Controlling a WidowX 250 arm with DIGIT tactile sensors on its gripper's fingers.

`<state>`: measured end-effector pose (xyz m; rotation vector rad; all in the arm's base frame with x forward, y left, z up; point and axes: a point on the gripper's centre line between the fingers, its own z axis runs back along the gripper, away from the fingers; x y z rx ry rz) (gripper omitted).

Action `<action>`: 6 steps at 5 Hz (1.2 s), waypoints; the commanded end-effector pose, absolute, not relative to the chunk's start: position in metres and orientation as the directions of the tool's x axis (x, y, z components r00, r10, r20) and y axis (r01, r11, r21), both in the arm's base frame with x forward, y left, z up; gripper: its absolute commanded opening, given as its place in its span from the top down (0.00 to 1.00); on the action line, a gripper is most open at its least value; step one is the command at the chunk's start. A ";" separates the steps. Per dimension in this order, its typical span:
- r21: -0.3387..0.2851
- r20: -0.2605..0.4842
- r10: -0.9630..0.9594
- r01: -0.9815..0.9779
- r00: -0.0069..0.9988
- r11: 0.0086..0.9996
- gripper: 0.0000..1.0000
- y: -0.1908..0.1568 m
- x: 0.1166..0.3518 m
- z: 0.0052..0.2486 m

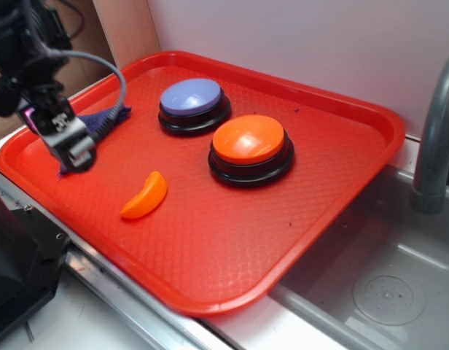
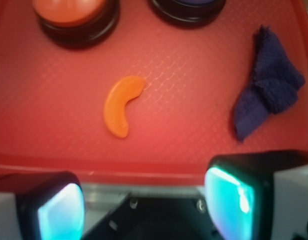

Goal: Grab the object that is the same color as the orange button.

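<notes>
High oblique exterior; low close wrist; shared red tray (image 1: 341,168).

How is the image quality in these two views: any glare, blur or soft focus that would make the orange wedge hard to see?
Exterior view: fairly sharp, with soft highlights on the orange button and the orange wedge, which stays distinct against the red tray. Wrist view: softer overall, wedge readable, the cloth fuzzy, and the gripper fingers blurred with a cyan glow.
</notes>
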<state>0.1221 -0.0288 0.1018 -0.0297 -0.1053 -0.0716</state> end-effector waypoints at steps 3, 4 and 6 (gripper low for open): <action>0.030 0.116 0.012 -0.015 0.993 0.999 0.00 -0.038 0.145 0.026; 0.005 0.134 0.010 -0.011 0.991 1.000 0.00 -0.037 0.146 0.015; -0.045 0.155 0.005 0.002 0.988 0.999 0.00 -0.035 0.152 0.005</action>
